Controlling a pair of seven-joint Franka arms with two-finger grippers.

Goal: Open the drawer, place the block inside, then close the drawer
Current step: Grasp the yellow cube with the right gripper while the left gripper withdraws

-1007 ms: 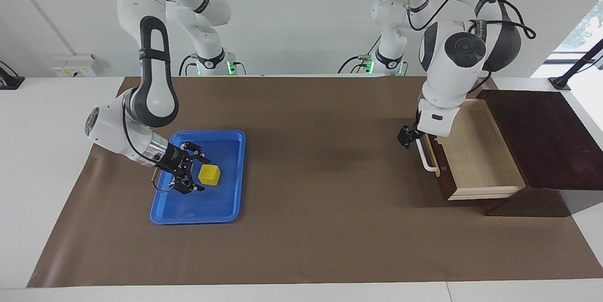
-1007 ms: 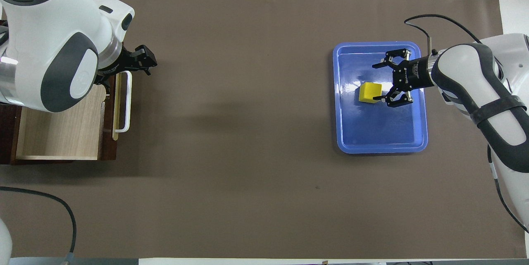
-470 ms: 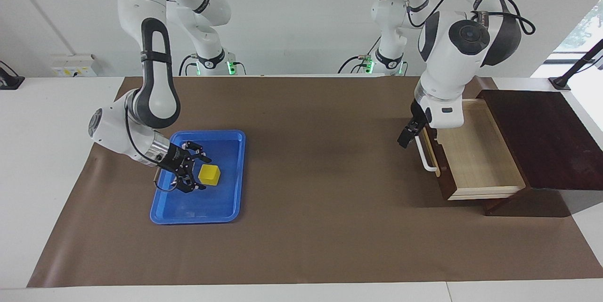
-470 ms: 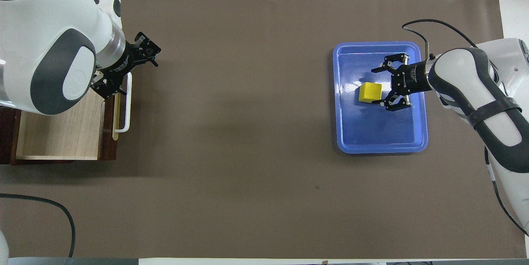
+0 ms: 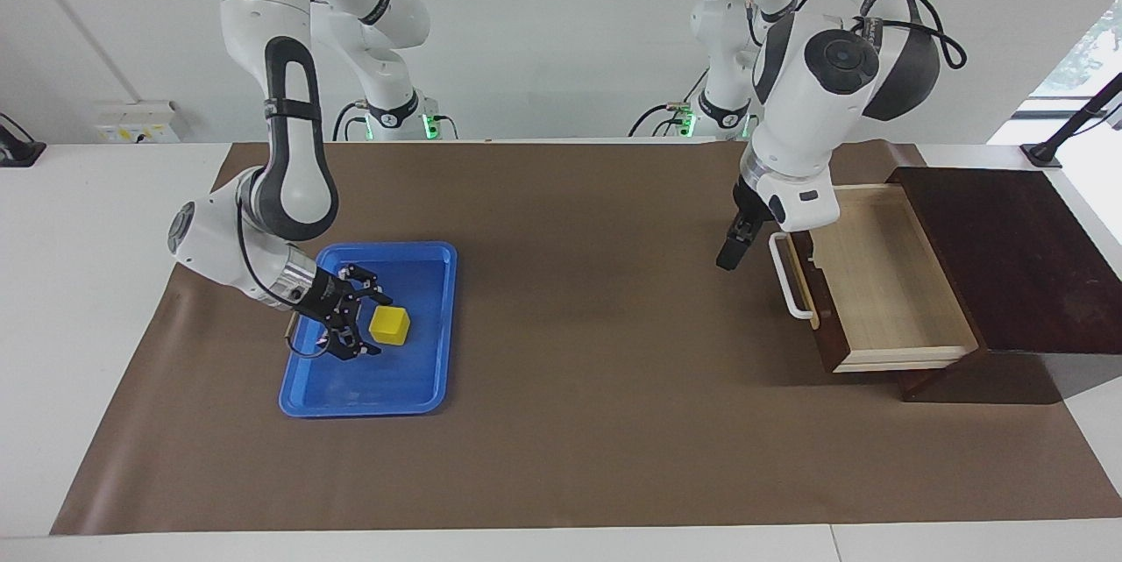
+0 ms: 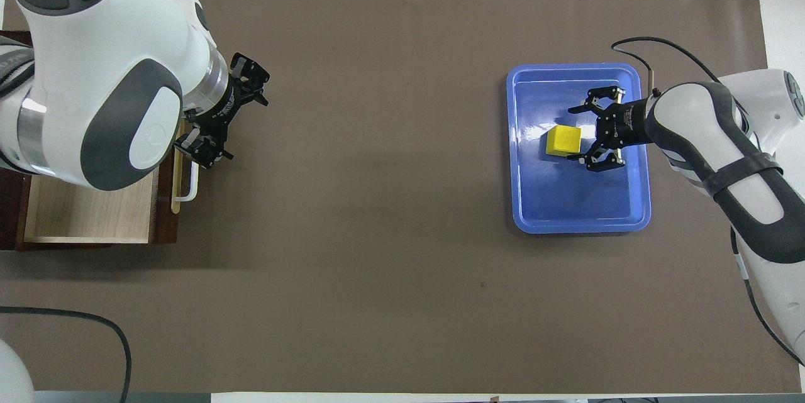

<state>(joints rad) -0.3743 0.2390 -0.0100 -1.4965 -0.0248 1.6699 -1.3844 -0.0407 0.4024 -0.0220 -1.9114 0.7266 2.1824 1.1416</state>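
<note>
The yellow block (image 5: 390,325) lies in a blue tray (image 5: 368,409) toward the right arm's end of the table. My right gripper (image 5: 373,323) is low in the tray, open, its fingertips at the block's edge. In the overhead view the block (image 6: 561,140) sits just past the right gripper (image 6: 575,134). The drawer (image 5: 885,281) is pulled out of its dark wooden box (image 5: 999,255), its pale interior empty. My left gripper (image 5: 732,251) hangs open over the mat beside the white handle (image 5: 789,277), apart from it. It also shows in the overhead view (image 6: 236,115).
A brown mat (image 5: 596,422) covers the table between the tray and the drawer. The left arm's big white wrist covers part of the drawer (image 6: 88,214) in the overhead view. A dark cable (image 6: 94,321) lies at the near corner.
My left gripper has left the drawer handle, turned and moved toward the table's middle. My right gripper has edged closer to the block. Drawer and block have not moved.
</note>
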